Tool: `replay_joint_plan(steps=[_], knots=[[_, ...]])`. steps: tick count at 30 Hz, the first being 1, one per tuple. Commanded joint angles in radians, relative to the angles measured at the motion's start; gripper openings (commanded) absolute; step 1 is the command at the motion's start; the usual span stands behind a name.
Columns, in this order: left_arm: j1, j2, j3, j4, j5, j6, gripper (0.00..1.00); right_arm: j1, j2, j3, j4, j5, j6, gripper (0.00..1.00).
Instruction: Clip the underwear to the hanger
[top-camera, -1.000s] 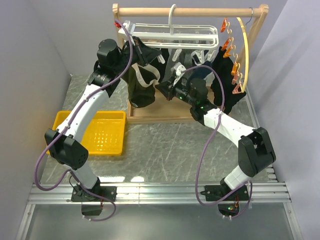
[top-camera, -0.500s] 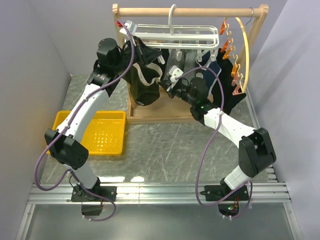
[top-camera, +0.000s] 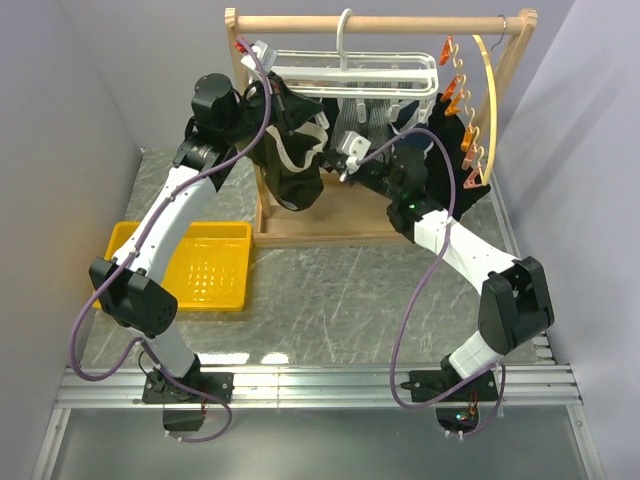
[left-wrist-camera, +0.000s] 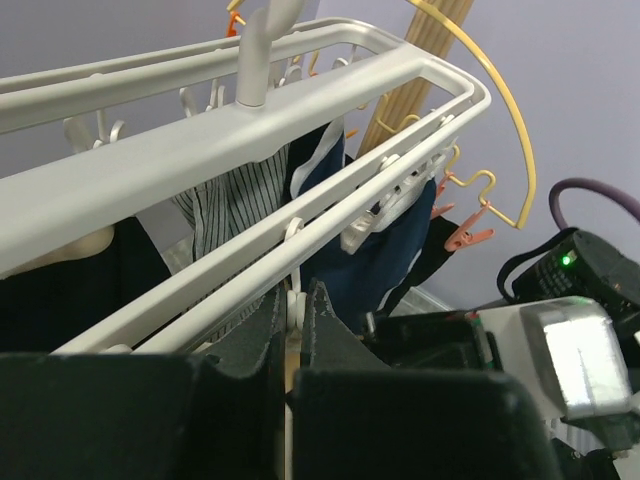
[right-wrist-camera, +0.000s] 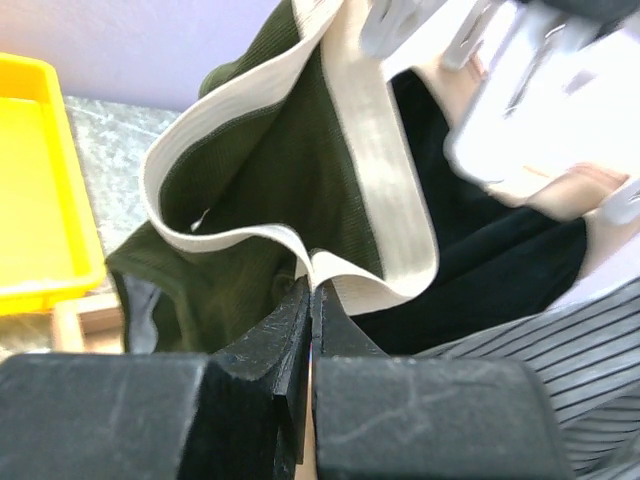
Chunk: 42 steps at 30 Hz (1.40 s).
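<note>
The olive-green underwear (top-camera: 292, 182) with a beige waistband hangs under the left end of the white grid hanger (top-camera: 350, 72). My left gripper (top-camera: 285, 104) is up at the hanger's rail (left-wrist-camera: 200, 150), shut on a white clip (left-wrist-camera: 292, 300) that dangles from it. My right gripper (top-camera: 327, 166) is shut on a fold of the beige waistband (right-wrist-camera: 370, 150), pinching it at the fingertips (right-wrist-camera: 312, 285). The green fabric (right-wrist-camera: 250, 180) sags to the left below the band.
The hanger hangs from a wooden rack (top-camera: 380, 22) with a yellow hoop of orange clips (top-camera: 487, 95) at its right. A black garment (top-camera: 455, 165), a navy garment (left-wrist-camera: 390, 250) and striped cloth (right-wrist-camera: 570, 340) hang behind. A yellow tray (top-camera: 215, 265) lies at the left.
My right gripper has risen and moved back toward the hanger with the waistband in it, lifting the underwear. My left gripper stayed at the hanger's rail.
</note>
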Motion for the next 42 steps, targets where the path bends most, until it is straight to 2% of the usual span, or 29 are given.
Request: replay_joint_plan(steps=[1, 9, 15, 34, 42], knots=[[-0.009, 0.048, -0.023, -0.323, 0.167, 0.040, 0.00, -0.024, -0.033, 0.069, 0.048, -0.087, -0.050, 0.00], [-0.009, 0.068, 0.004, -0.390, 0.110, 0.084, 0.00, -0.032, -0.034, 0.111, -0.021, -0.118, -0.071, 0.00], [-0.009, 0.077, 0.005, -0.403, 0.122, 0.092, 0.00, -0.031, -0.039, 0.114, -0.050, -0.136, -0.097, 0.00], [-0.044, 0.108, 0.057, -0.527, 0.003, 0.207, 0.00, -0.017, -0.005, 0.221, -0.177, -0.108, -0.183, 0.00], [-0.049, 0.103, 0.052, -0.530, 0.009, 0.213, 0.00, -0.014, 0.015, 0.255, -0.234, -0.107, -0.200, 0.00]])
